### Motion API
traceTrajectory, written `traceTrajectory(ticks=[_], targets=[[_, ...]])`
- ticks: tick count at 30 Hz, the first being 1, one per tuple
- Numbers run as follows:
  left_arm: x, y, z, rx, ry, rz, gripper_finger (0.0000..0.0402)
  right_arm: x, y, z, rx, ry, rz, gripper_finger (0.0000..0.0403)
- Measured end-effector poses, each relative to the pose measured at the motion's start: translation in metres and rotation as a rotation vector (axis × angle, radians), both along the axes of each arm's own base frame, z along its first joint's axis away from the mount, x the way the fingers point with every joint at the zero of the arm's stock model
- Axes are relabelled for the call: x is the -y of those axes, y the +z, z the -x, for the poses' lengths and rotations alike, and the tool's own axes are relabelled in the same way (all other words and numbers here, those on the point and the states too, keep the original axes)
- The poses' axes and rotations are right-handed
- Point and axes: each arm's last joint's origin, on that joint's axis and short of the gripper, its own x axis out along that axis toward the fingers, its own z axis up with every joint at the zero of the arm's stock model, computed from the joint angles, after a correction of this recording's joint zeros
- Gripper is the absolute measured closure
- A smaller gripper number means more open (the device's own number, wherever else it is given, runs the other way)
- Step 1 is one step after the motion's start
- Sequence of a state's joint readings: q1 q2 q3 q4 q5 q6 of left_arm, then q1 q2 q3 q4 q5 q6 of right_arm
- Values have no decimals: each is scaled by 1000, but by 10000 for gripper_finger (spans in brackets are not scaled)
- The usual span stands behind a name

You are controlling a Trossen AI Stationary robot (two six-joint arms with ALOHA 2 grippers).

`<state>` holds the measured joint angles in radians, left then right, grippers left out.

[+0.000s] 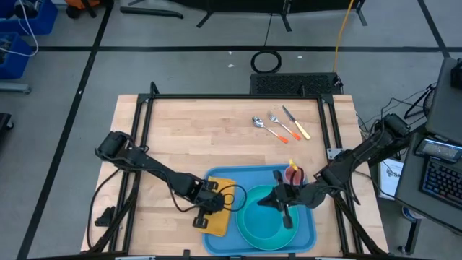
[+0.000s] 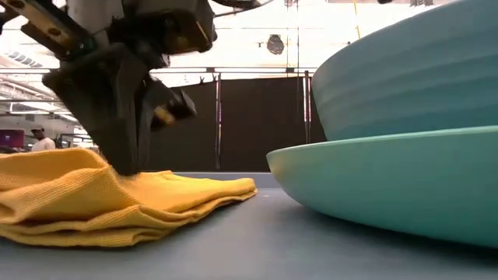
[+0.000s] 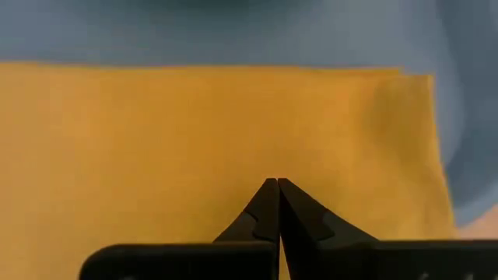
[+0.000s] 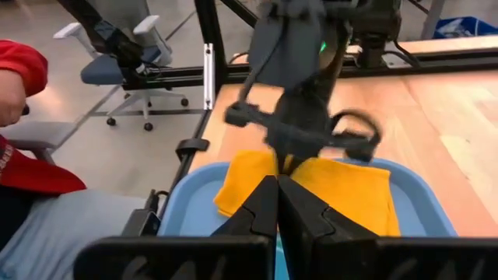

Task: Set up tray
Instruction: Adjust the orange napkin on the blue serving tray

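Blue tray (image 1: 307, 232) at the near edge of the wooden table (image 1: 209, 133), about midway between the two arms, its left end under an orange-yellow napkin (image 1: 220, 206) and its middle under a round teal plate (image 1: 266, 220). Napkin folded flat, hanging slightly past the tray's left rim in the high view; rumpled and layered in the low view (image 2: 93, 194). Left gripper (image 1: 209, 204) down on the napkin, fingers (image 3: 268, 210) pressed tip to tip with no gap, resting against the cloth (image 3: 194, 132); whether any fabric is pinched between them, not clear. Right gripper (image 1: 283, 196) over the tray's right half at the plate's far edge, fingers (image 4: 276, 206) likewise clenched together, nothing seen between them. Beside it, on the tray's far right corner, a small red and yellow item (image 1: 293, 172), too small to identify. Spoon (image 1: 266, 126), fork (image 1: 281, 124) and knife (image 1: 296, 123) lying side by side on bare wood, well apart from the tray toward the table's far right. In the right wrist view, a person's red sleeve (image 4: 19, 70) beyond the table edge.
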<state>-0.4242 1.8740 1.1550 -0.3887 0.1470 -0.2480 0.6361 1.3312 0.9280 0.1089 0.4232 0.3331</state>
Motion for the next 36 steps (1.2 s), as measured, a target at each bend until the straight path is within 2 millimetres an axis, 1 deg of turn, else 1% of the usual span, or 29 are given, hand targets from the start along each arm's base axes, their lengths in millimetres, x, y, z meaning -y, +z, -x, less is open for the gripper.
traceTrajectory(ticks=[4, 8, 15, 24, 29, 36], targets=[[0, -22, -7, -60, -9, 48, 401, 3, -9, 1, 4, -10, -24, 403], [-5, -31, -12, -76, 0, 86, 401, 4, -15, 2, 31, -9, -45, 403], [-7, -29, -25, 27, 32, 143, 401, 5, -20, 3, 47, -7, -44, 403], [-11, -28, -30, 81, 170, 74, 401, 5, -20, 3, 50, -1, -25, 403], [-11, -28, -30, 82, 162, 80, 400, 5, -20, 3, 55, -1, -29, 403], [-10, -28, -29, 66, 140, 116, 388, 5, -20, 3, 56, 6, -17, 403]])
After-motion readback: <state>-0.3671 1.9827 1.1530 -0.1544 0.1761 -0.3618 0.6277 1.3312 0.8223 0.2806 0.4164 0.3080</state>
